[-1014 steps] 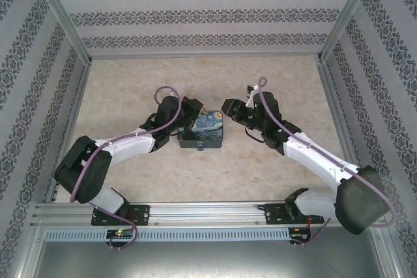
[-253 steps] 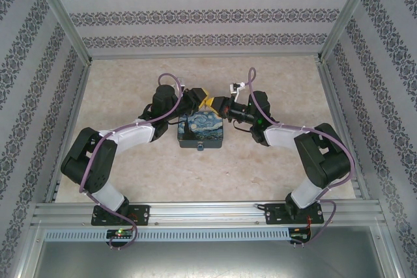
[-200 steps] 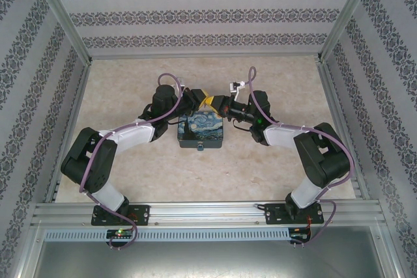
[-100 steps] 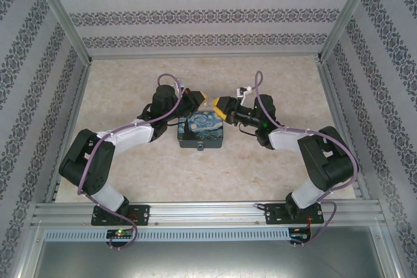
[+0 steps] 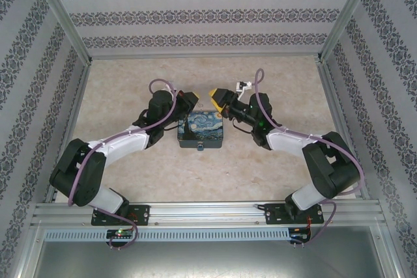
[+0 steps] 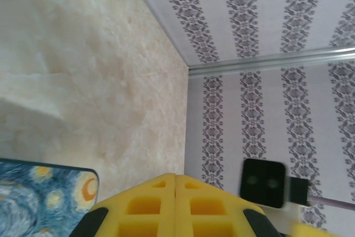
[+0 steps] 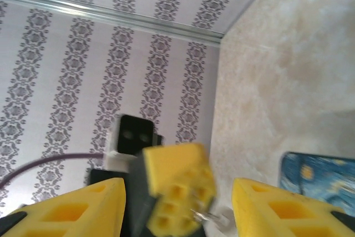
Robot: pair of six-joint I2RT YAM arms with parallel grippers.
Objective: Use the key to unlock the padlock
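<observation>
Top external view was taken as the guide: the tiny blue-bodied padlock with a thin silvery shackle (image 5: 199,148) was seen at the middle of the near face of the square blue-and-yellow swirl-painted tin box (image 5: 202,128), on the side toward the arm bases. Its long axis could not be made out at that size. Both grippers were placed at the opposite, far edge of the box, so the whole box lay between the fingertips and the padlock. The left gripper (image 5: 191,100) was found with its yellow padded fingers (image 6: 150,203) pressed together. In the right wrist view a small silvery key (image 7: 206,215), as it was judged to be, was seen sticking out from their tip. The right gripper (image 5: 218,97) was set just beside it but apart, its own fingers (image 7: 72,206) spread wide with nothing gripped. Neither arm was clearly nearer the padlock, but the key was carried by the left one. That gripper was therefore judged to need bringing round to the near face, key tip toward the lock body.
</observation>
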